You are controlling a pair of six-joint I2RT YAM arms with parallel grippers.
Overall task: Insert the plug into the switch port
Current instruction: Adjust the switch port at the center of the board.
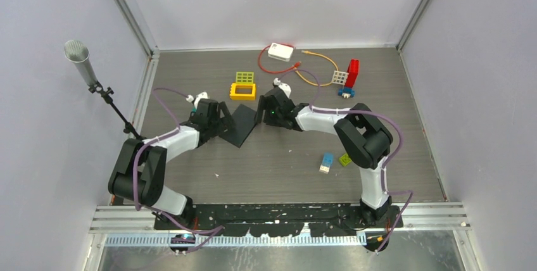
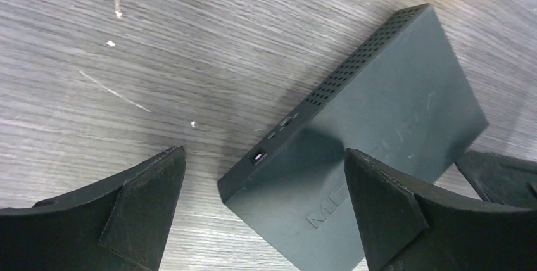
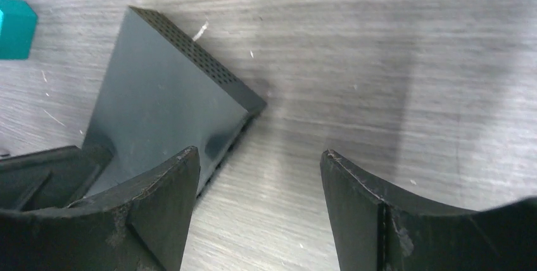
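- Switch (image 1: 244, 125): flat black box lying on the table (image 1: 278, 170) near its middle, turned diagonally to the table edges.
- Left gripper (image 1: 218, 118) sits at the switch's left side. Right gripper (image 1: 263, 111) sits at its far right corner. Both are low over the table.
- Left wrist view: left gripper (image 2: 266, 214) has its fingers spread wide. A near corner of the switch (image 2: 373, 119) lies in the gap. The right-hand finger (image 2: 386, 211) overlaps the box top and the other finger (image 2: 145, 211) is over bare table. No pinch is visible.
- Same view: the perforated side face carries a small port (image 2: 258, 156) close to that corner, with nothing in it.
- Right wrist view: right gripper (image 3: 259, 201) also has its fingers apart, with bare table between them. One finger (image 3: 158, 211) overlaps the edge of the switch (image 3: 164, 100). Whether it touches cannot be told.
- Orange cable (image 1: 324, 61) and red cable (image 1: 263, 62) lie at the far side by a white box (image 1: 281, 51), well apart from the switch and from both grippers. The red cable's plug end is visible beside the white box.
- Yellow frame block (image 1: 243, 90) is just beyond the switch, with a green grid piece (image 1: 244, 77) just beyond that.
- Red block (image 1: 352, 73) and white grid (image 1: 341, 78) are far right.
- Blue-and-white block (image 1: 327, 162) and small green block (image 1: 344, 159) are near right.
- Microphone (image 1: 79, 56) stands on a stand at the left wall.
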